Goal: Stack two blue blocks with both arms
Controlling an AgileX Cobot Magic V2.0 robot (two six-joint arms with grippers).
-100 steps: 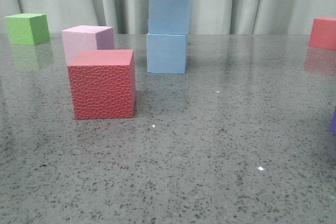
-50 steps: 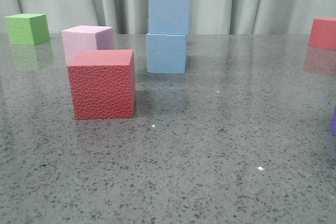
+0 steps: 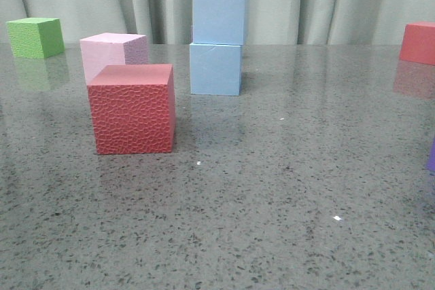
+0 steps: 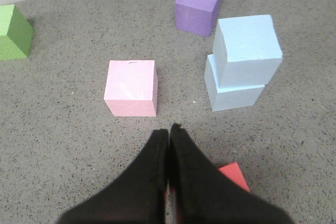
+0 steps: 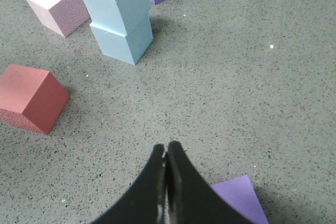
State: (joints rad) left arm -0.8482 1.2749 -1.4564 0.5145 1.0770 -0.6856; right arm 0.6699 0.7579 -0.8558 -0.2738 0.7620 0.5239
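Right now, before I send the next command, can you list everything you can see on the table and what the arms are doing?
blue blocks: 2, light blue, stacked mid-table, upper block on lower block, slightly offset
pink cube: 1, pale pink, left of the stack, behind the near red cube
red cubes: 2, one textured at front left, one at the far right edge
green cube: 1, far left
purple cubes: 2, one behind the stack, one near the right arm
table: 1, grey speckled
curtain: grey, behind the table
left gripper: black, shut, empty, above the table
right gripper: black, shut, empty, above the table
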